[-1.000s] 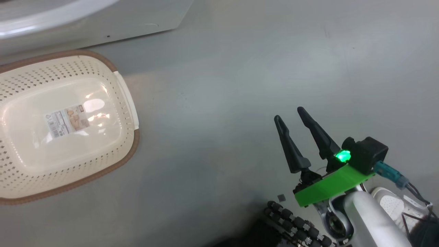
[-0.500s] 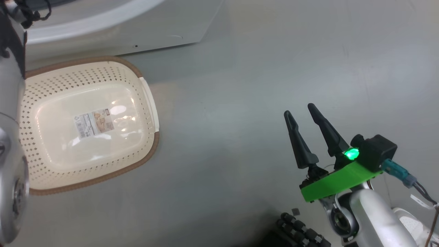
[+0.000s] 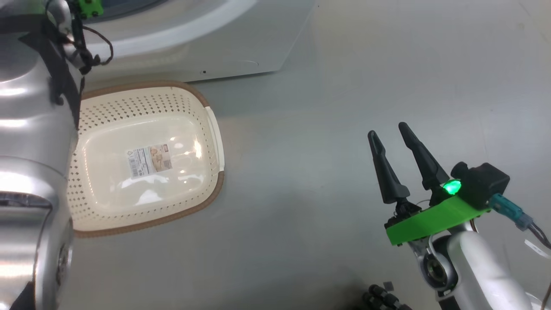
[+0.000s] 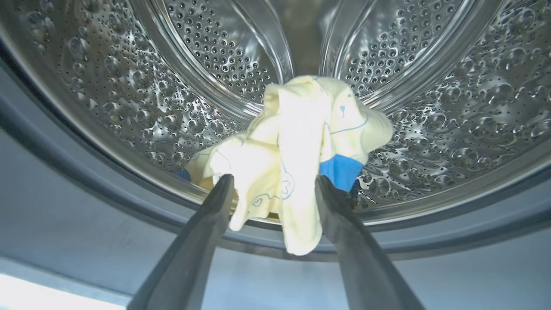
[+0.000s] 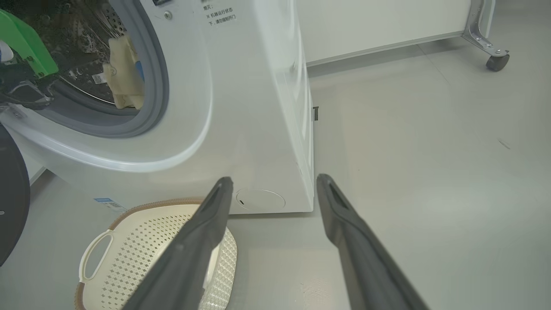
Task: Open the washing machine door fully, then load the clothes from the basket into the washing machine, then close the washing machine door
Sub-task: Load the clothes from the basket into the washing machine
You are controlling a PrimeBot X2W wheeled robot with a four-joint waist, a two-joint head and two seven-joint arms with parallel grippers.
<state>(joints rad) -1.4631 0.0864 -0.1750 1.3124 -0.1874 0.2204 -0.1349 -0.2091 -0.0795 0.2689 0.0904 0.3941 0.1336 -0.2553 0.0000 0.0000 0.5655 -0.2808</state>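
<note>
In the left wrist view my left gripper (image 4: 274,178) stands open at the mouth of the washing machine. Its fingers flank the clothes (image 4: 292,142), a pale yellow bundle with blue trim. The bundle lies in the steel drum (image 4: 430,107), one end hanging over the front lip. The basket (image 3: 146,159) sits on the floor before the washing machine (image 3: 224,47), with only its label inside. My right gripper (image 3: 387,129) hovers open above bare floor, right of the basket, holding nothing. The right wrist view shows the washing machine (image 5: 249,107), the clothes (image 5: 125,73) inside, and the washing machine door (image 5: 10,193) swung open at the left edge.
My left arm (image 3: 30,129) rises along the left of the head view, over the basket's left end. A white panel on a caster (image 5: 497,60) stands behind the machine to the right. Grey floor (image 3: 344,64) stretches right of the machine.
The head camera has swung left, so basket and machine sit further right in the picture and my left arm has come into it. Both grippers stay open.
</note>
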